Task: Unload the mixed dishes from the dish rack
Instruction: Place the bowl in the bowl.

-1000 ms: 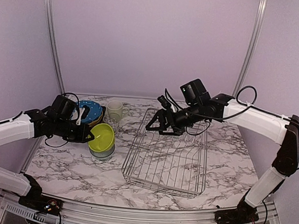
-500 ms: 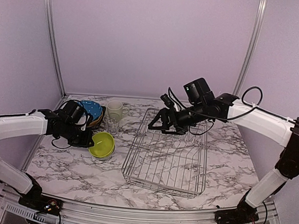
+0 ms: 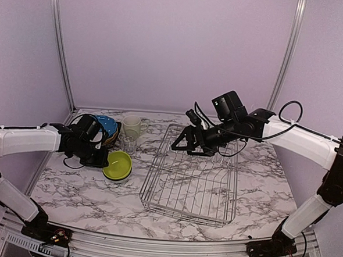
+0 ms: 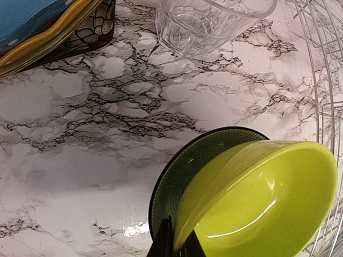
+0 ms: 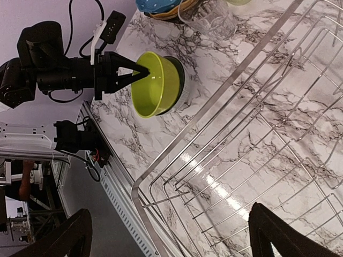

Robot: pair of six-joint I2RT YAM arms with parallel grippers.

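My left gripper (image 3: 104,157) is shut on the near rim of the lime-green bowl (image 3: 118,164). In the left wrist view its fingertips (image 4: 170,243) pinch that rim, and the bowl (image 4: 262,203) lies tilted inside a darker ribbed bowl (image 4: 179,176). The silver dish rack (image 3: 191,185) lies at the table's middle with nothing in it. My right gripper (image 3: 186,143) hangs open over the rack's far left end, nothing between its fingers (image 5: 77,235). A small clear glass (image 3: 128,144), a pale green mug (image 3: 131,126) and a stack of plates (image 3: 104,128), blue dotted one on top, stand left of the rack.
The rack's left rail (image 4: 321,80) runs close beside the two nested bowls. The glass (image 4: 209,21) and the plate stack (image 4: 43,27) stand just beyond them. The left wall and its metal post (image 3: 60,46) are close behind the plates.
My left gripper has lowered the lime-green bowl from a steep tilt down into the ribbed bowl. The right gripper has hardly moved and stays open.
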